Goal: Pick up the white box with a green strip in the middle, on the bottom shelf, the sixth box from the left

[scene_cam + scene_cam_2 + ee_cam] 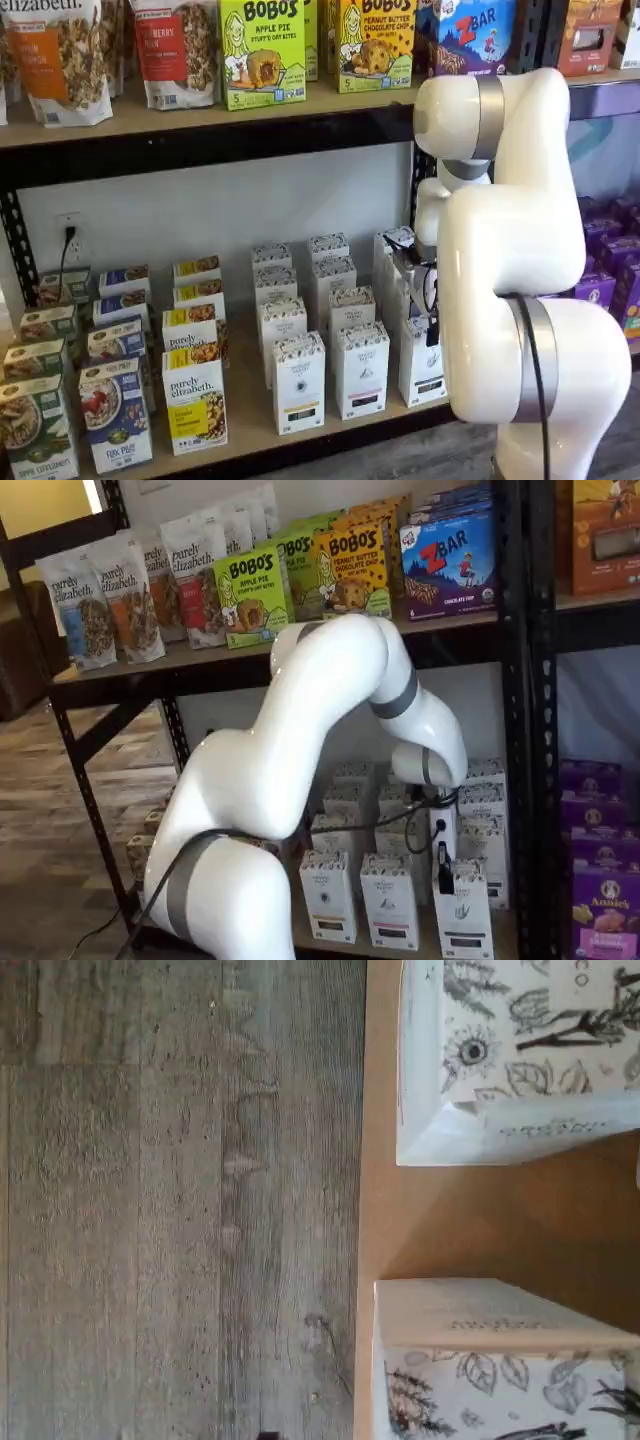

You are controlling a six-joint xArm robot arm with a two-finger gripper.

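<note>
The bottom shelf (248, 418) is a tan board with rows of boxes. At its right end stand white boxes with leaf drawings. The rightmost front one (422, 362) is partly behind my arm; it also shows in a shelf view (462, 915). Its green strip is too small to make out. My gripper (443, 870) hangs close by this box, and also shows in a shelf view (432, 322). Its black fingers show side-on, with no gap visible. The wrist view shows two white leaf-print boxes (520, 1060) (500, 1370) on the tan board (480, 1220).
More white boxes (298, 383) (360, 370) stand to the left, then Purely Elizabeth boxes (195, 410) and cereal boxes (115, 415). The upper shelf (200, 110) holds bags and Bobo's boxes. A black rack post (515, 730) stands to the right. Grey wood floor (180, 1200) lies beyond the shelf edge.
</note>
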